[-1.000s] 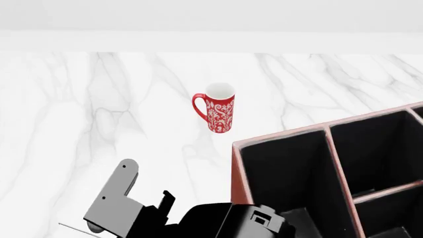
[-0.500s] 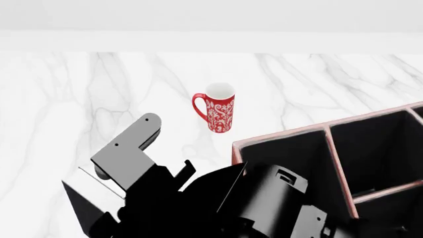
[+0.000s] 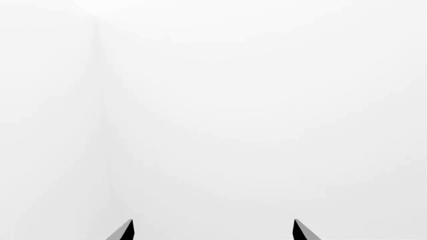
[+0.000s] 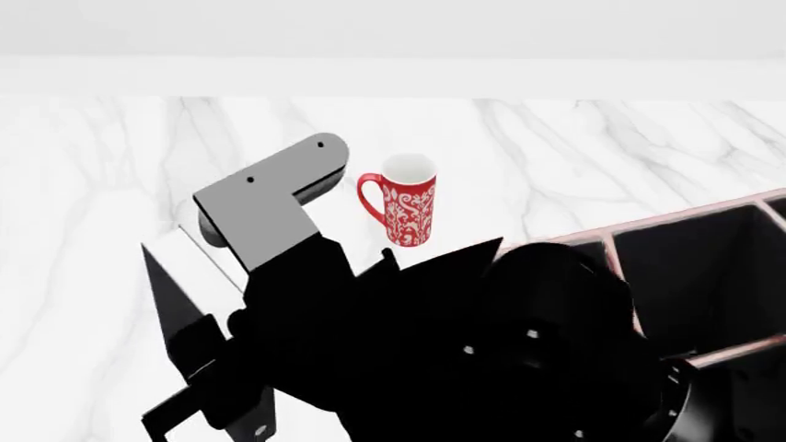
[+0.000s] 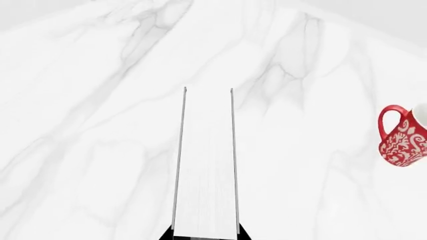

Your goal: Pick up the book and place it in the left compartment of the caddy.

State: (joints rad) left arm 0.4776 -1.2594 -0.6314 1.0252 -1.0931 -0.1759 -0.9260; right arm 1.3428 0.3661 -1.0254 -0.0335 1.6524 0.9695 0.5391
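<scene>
Between the right fingers: the book [image 5: 205, 170], gripped at its near end, white page edges facing the wrist camera.
Long axis: runs straight out from the right fingers [image 5: 205, 233], over the bench [image 5: 87, 125].
Caddy [image 4: 706, 276]: just beside the arm holding the book; its left compartment is hidden behind that arm in the head view.
Left fingers [image 3: 212, 231]: spread, holding nothing.
Red mug [image 4: 402, 211]: beyond the book.
Writing: none readable.
</scene>
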